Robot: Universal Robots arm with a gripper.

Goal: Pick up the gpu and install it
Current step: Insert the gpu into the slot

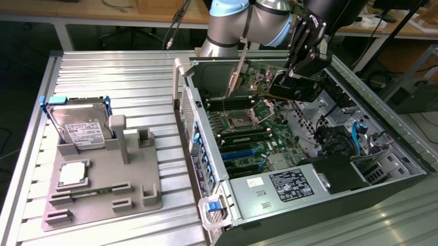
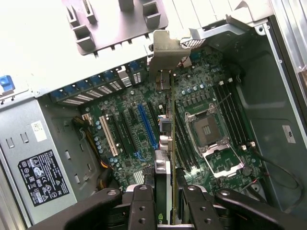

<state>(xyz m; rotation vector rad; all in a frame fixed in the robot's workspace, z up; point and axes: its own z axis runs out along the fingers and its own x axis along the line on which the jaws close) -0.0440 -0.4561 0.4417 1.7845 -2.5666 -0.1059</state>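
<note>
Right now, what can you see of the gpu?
The gpu is a thin green circuit card with a black cooler block on one face and a silver metal bracket at one end. The tool grips its upper edge, holding it on edge, bracket toward the rear wall of the open case. It hangs inside, above the motherboard, apparently not yet seated.

The arm (image 1: 236, 25) angles downward, fingers (image 2: 142, 211) clamped on the gpu (image 2: 163, 167).
</note>
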